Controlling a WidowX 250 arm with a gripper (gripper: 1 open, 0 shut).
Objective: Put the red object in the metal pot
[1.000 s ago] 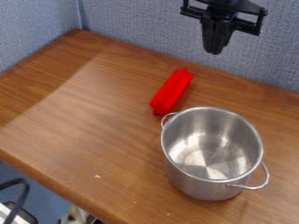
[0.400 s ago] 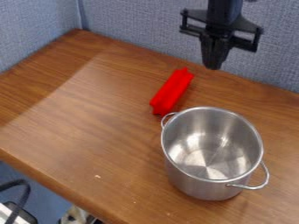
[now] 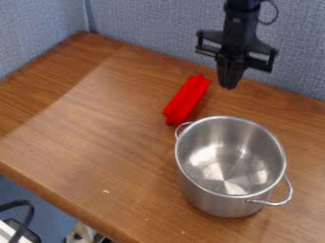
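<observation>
The red object is a bright red bar lying flat on the wooden table, running diagonally just up and left of the metal pot. The pot is shiny, round and holds nothing, with a loop handle at its lower right. My gripper hangs pointing straight down, a little up and right of the red bar's far end and above the table. Its dark fingers are pressed together with nothing between them.
A blue-grey wall stands behind the table. The table's front edge runs diagonally at lower left, with dark cables below it.
The gripper has come down toward the table, near the far end of the red bar, staying shut. The bar and pot have not moved.
</observation>
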